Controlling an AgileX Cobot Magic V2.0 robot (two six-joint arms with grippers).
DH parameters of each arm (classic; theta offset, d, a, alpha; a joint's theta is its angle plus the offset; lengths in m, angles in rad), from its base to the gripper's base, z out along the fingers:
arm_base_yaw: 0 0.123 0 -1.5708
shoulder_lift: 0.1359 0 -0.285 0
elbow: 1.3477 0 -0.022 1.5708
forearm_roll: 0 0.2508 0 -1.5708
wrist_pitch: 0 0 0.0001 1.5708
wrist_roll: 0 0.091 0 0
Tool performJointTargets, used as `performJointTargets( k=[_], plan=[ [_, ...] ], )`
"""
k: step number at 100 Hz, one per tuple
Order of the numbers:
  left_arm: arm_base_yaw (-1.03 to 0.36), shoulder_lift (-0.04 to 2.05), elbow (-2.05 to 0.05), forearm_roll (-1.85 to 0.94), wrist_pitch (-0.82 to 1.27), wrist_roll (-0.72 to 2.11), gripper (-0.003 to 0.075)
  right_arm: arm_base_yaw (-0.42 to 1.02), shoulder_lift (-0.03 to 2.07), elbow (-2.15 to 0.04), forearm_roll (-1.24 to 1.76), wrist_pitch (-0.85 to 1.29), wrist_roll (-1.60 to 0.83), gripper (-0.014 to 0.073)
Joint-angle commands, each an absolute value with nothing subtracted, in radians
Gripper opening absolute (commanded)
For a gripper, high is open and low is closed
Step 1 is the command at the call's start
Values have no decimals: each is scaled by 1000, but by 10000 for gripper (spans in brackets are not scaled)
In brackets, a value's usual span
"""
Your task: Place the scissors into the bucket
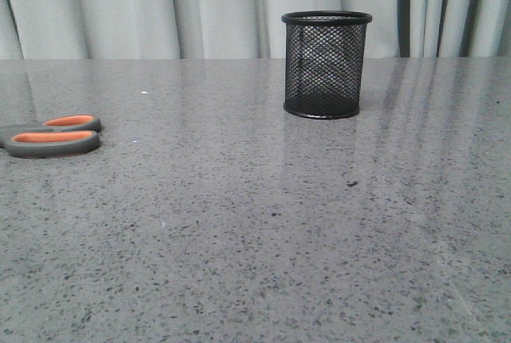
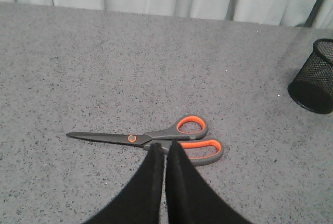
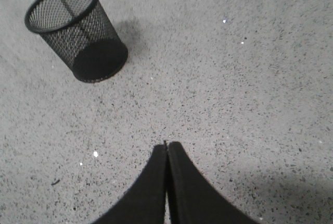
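left tool [image 2: 164, 147] pressed together over scissors [image 2: 156, 139] | right tool [image 3: 167, 146] together | bucket [image 1: 326, 64] upright

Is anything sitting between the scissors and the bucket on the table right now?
Nothing visible does. The scissors lie flat at the table's left edge, the bucket stands upright farther back to the right, and only bare speckled table shows between them. The left gripper, shut, hovers by the handles.

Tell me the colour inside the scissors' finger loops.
Bright orange, lining the dark grey handles of the scissors; clearest in the left wrist view.
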State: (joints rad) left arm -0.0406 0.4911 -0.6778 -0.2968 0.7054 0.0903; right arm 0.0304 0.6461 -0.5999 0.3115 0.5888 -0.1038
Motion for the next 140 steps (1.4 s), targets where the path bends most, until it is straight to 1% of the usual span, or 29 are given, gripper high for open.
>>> performJointTargets(
  k=[1,8,13,14,19,25,28,32,38,41,47,65,83,106,120,140],
  plan=[
    [-40,548,-733,-310,671,93,-20,24,680,-659,320,564,-156,-35],
    [-40,572,-735,-326,671,118,-11,24,693,-674,335,576,-165,31],
    [-40,583,-735,-349,671,155,22,24,700,-682,338,583,-165,111],
    [-40,585,-735,-354,671,159,29,24,702,-681,338,582,-165,139],
    [-40,596,-735,-374,671,171,80,24,709,-690,339,589,-165,244],
    [-40,605,-735,-385,667,171,166,24,716,-693,340,593,-165,371],
    [-40,609,-735,-393,665,171,209,24,718,-695,342,595,-165,409],
    [-40,614,-735,-403,663,171,275,24,718,-695,342,595,-165,437],
    [-40,621,-737,-417,661,173,366,24,720,-695,342,595,-165,431],
    [-40,623,-737,-425,661,180,398,24,720,-695,342,595,-165,432],
    [-40,632,-737,-448,661,211,429,24,720,-695,342,595,-165,432],
    [-40,694,-798,-480,710,313,417,24,720,-695,342,595,-165,432],
    [-40,828,-919,-480,827,442,398,24,720,-695,343,595,-165,432],
    [-40,1047,-1091,-476,1021,706,398,24,720,-695,343,598,-165,432],
    [-40,1171,-1161,-460,1059,839,398,24,720,-695,343,601,-172,432],
    [-40,1326,-1226,-434,1107,1109,398,24,720,-695,343,602,-182,432]
  ],
)
